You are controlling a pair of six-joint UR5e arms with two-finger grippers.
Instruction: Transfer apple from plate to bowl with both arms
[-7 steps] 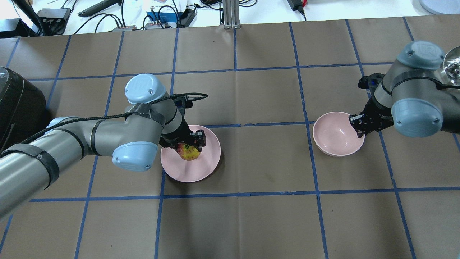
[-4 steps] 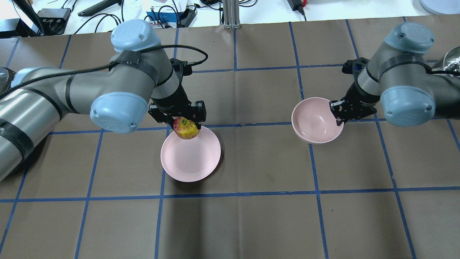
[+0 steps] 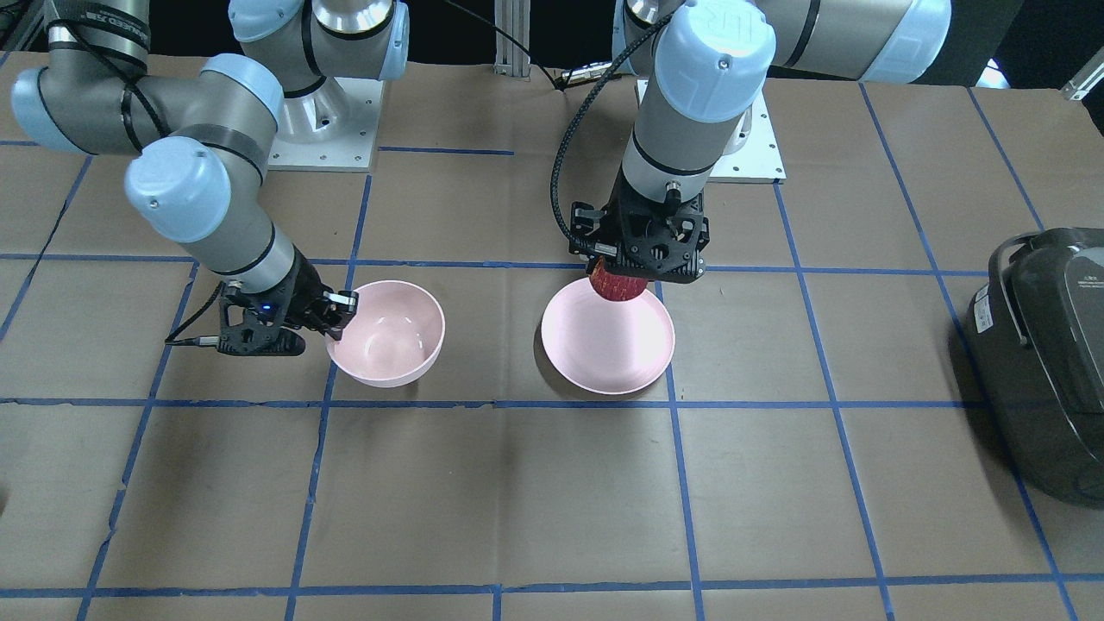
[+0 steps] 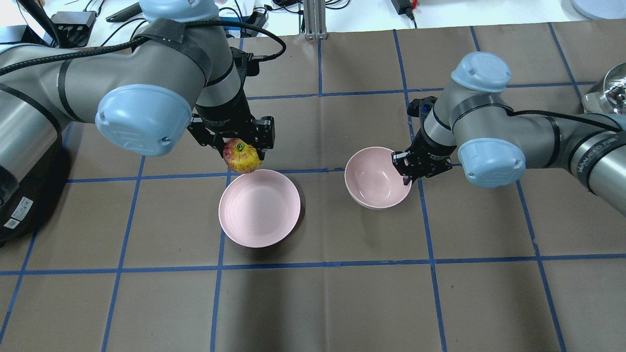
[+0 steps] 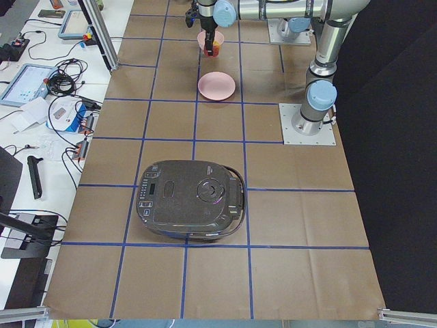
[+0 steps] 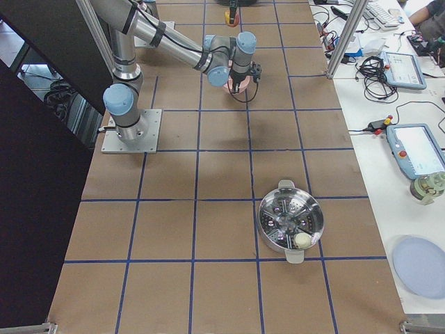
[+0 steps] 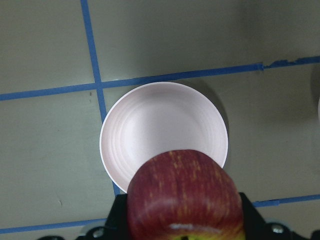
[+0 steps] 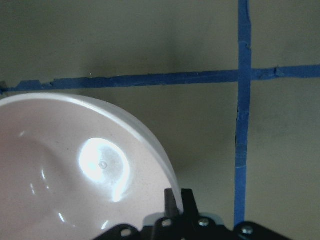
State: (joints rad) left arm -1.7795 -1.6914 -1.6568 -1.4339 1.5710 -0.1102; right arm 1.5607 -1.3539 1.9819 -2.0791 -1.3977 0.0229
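The red apple (image 4: 241,156) with its yellow-green patch is held in my left gripper (image 4: 237,146), lifted above the far edge of the flat pink plate (image 4: 259,210). The left wrist view shows the apple (image 7: 182,195) close up with the empty plate (image 7: 165,125) below. My right gripper (image 4: 406,171) is shut on the right rim of the deep pink bowl (image 4: 374,178), which is empty and sits just right of the plate. In the front view the bowl (image 3: 388,332) and the plate (image 3: 608,341) are side by side, a short gap apart.
A black rice cooker (image 3: 1044,362) stands at the table end on my left. A steel pot (image 6: 290,223) with a steamer insert stands at the end on my right. Cables and devices (image 4: 161,24) lie beyond the far table edge.
My left gripper has lifted the apple off the plate and moved it up toward the far side. My right gripper has carried the bowl left, closer to the plate.
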